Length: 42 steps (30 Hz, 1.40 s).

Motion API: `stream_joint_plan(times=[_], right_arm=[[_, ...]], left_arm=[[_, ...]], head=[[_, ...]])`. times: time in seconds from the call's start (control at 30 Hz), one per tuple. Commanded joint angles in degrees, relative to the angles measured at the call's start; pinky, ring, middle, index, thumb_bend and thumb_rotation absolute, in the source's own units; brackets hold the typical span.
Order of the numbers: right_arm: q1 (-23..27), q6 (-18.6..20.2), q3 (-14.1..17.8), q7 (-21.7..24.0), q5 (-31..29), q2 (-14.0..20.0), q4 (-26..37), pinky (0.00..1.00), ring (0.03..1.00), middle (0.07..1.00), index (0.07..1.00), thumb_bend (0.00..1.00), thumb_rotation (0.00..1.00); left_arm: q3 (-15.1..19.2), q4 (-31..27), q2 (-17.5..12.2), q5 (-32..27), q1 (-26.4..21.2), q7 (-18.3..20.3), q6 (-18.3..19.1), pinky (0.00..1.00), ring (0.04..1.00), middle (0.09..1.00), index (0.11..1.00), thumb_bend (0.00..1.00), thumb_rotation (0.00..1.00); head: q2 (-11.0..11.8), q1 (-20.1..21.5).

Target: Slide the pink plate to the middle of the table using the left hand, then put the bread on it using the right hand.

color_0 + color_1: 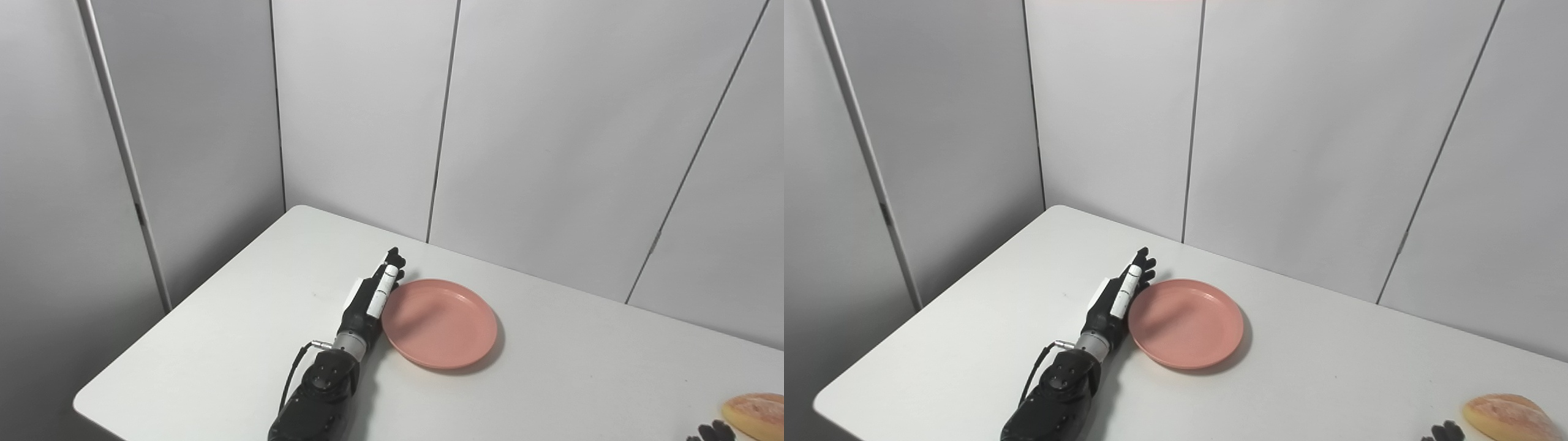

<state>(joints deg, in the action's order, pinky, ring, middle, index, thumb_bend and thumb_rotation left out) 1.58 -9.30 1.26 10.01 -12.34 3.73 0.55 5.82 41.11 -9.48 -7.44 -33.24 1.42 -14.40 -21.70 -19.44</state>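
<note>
The left hand (375,294), fingers pressed together and straight, is lying edge-on against the pink plate's (441,324) left rim, seemingly to push it sideways, while the bread (1510,418) is waiting near the right hand (1444,432), whose state cannot be told.

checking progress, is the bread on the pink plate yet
No, the bread lies on the table near the right edge, far from the empty pink plate.

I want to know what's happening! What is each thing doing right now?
plate: flat on the table, empty.
bread: lying on the table, off the plate.
left hand: open, fingers straight, against the plate's left rim.
right hand: only fingertips show, near the bread.
</note>
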Motion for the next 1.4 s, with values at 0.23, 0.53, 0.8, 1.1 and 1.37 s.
stream_joint_plan(times=[0.23,0.53,0.8,1.1,1.37], right_arm=[[0.22,1.19,-1.09,-1.53,3.26,-0.4,3.39,1.0,1.0,1.0,1.0,0.69,0.89],[0.38,-0.62,-1.98,-3.64,6.83,-2.03,4.2,1.0,0.997,1.0,1.0,0.6,0.8],[0.79,-0.78,-2.95,-4.73,8.95,-3.59,3.82,1.0,0.993,0.995,1.0,0.63,0.77],[0.97,-0.81,-4.06,-5.34,10.77,-4.65,3.81,1.0,0.987,0.995,1.0,0.62,0.81],[1.33,-1.56,-4.72,-6.18,12.56,-4.95,2.88,1.0,0.989,1.0,1.0,0.62,0.86]], left_arm=[[-0.4,-1.97,1.1,-1.25,-0.79,2.5,0.16,0.97,0.961,0.966,0.97,0.69,1.0],[-0.17,-1.93,2.52,-2.32,-0.36,3.46,0.06,0.96,0.961,0.962,0.981,0.69,1.0],[-0.59,-2.1,3.6,-2.83,-0.19,4.77,0.65,0.97,0.961,0.962,0.978,0.68,1.0],[-0.64,-4.05,3.8,-3.24,0.66,5.95,2.7,0.97,0.96,0.96,0.976,0.68,1.0],[-1.74,-4.7,4.51,-1.82,1.29,6.05,3.3,0.99,0.964,0.957,0.971,0.69,1.0]], head=[[-2.01,7.29],[-3.71,16.42],[-5.18,21.37],[-6.04,24.91],[-6.01,26.12]])
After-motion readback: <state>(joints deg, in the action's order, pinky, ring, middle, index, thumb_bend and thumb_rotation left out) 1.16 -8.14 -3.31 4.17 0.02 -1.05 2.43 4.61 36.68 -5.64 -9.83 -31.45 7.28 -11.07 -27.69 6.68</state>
